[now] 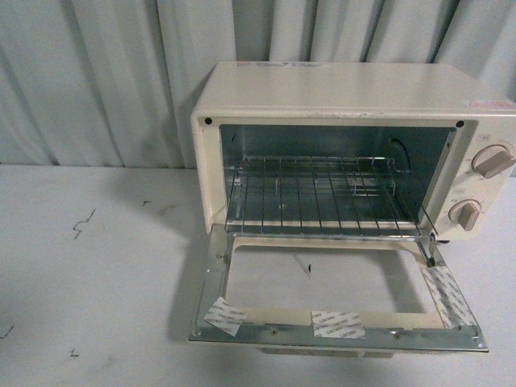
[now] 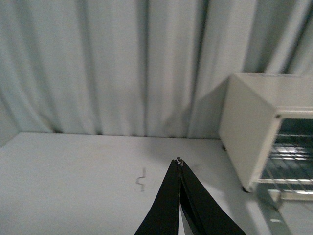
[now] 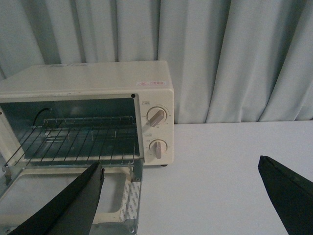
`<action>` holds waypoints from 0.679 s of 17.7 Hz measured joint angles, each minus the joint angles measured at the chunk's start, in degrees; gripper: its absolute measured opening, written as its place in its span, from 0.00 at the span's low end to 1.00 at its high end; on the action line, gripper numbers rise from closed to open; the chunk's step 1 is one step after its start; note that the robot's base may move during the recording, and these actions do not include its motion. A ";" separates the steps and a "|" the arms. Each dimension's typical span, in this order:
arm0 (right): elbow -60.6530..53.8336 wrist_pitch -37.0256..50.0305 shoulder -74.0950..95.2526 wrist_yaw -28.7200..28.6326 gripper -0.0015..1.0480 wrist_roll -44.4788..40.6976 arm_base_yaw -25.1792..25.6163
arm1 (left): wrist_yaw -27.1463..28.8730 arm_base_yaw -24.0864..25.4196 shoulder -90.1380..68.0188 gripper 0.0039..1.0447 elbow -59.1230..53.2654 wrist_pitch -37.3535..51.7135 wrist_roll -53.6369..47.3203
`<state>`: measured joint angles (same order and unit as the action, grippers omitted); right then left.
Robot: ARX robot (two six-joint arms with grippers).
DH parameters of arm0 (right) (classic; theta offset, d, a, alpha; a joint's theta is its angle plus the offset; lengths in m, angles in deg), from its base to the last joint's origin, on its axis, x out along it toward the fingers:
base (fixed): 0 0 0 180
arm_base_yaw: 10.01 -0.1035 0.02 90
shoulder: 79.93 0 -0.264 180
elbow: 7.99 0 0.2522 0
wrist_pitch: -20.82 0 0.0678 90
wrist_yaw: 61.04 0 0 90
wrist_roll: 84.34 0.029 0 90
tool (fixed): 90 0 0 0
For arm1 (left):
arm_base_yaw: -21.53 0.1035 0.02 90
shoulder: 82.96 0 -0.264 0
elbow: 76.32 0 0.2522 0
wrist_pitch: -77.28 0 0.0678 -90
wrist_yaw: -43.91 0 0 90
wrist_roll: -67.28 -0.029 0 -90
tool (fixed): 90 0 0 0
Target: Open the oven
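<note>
Nearest the front camera you have the oven door (image 1: 339,322), dropped fully open and lying about flat, its metal-edged free end towards the near edge of the bench (image 1: 97,274). Three strips of printed tape (image 1: 337,324) sit on the door frame: one at its left near corner, one at mid-edge, one along its right side. The glass window shows the bench surface through it.

The oven (image 1: 355,97) itself, cream-white and boxy, stands on the right half of the bench, close to the far edge, backed by a pale pleated curtain (image 1: 97,81). Its cavity is exposed; the wire rack (image 1: 318,197) sits level inside. Two round knobs (image 1: 492,161) are stacked on the right-hand panel, one above the other.

Small dark marks (image 1: 83,223) show on the bench left of the oven.

Neither arm appears in the front view. Your left gripper (image 2: 180,164), seen from its wrist camera, has its two dark fingers (image 2: 164,210) pressed together at the tips with nothing between them; it hangs over open bench left of the oven (image 2: 254,132), well apart from it. Your right gripper (image 3: 181,171) has its fingers (image 3: 73,200) spread wide and holds nothing; one finger overlaps the open door (image 3: 63,196) in that view, but you cannot tell whether it touches.
</note>
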<state>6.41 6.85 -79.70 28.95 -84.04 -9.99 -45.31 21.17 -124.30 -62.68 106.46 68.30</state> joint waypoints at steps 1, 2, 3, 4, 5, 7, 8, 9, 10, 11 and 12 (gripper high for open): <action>0.00 -0.02 0.00 0.00 0.94 0.00 0.00 | 0.00 0.70 4.33 0.01 0.00 -4.31 0.00; 0.00 0.00 0.00 0.00 0.94 0.00 0.00 | -0.72 0.28 8.31 0.01 0.39 -8.48 0.00; 0.00 -0.02 0.00 0.02 0.94 0.00 0.00 | -0.81 0.24 12.57 0.01 0.39 -14.84 0.00; 0.00 -0.04 0.00 0.00 0.94 0.00 0.00 | -0.79 0.24 15.96 0.01 0.39 -17.35 0.00; 0.00 -0.02 0.00 0.02 0.94 0.00 0.00 | -0.76 0.24 21.59 0.01 0.39 -23.37 -0.02; 0.00 -0.02 0.00 0.02 0.94 0.00 0.00 | -0.76 0.24 26.51 0.01 0.39 -28.15 0.00; 0.00 -0.02 0.00 0.00 0.94 0.00 0.00 | -0.74 0.24 27.56 0.01 0.39 -29.22 0.00; 0.00 -0.02 0.00 0.00 0.94 0.00 0.00 | -0.76 0.24 28.28 0.01 0.39 -29.77 0.00; 0.00 -0.02 0.00 0.00 0.94 0.00 0.00 | -0.74 0.24 29.27 0.01 0.39 -30.62 0.00; 0.00 -0.02 0.00 0.00 0.94 0.00 0.00 | -0.74 0.24 29.92 0.01 0.39 -31.54 0.00; 0.00 -0.02 0.00 0.00 0.94 0.00 0.00 | -0.74 0.24 30.67 0.01 0.39 -32.39 0.00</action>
<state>6.41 6.83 -79.70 28.95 -84.04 -9.99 -46.05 21.41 -93.64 -62.28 74.06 68.30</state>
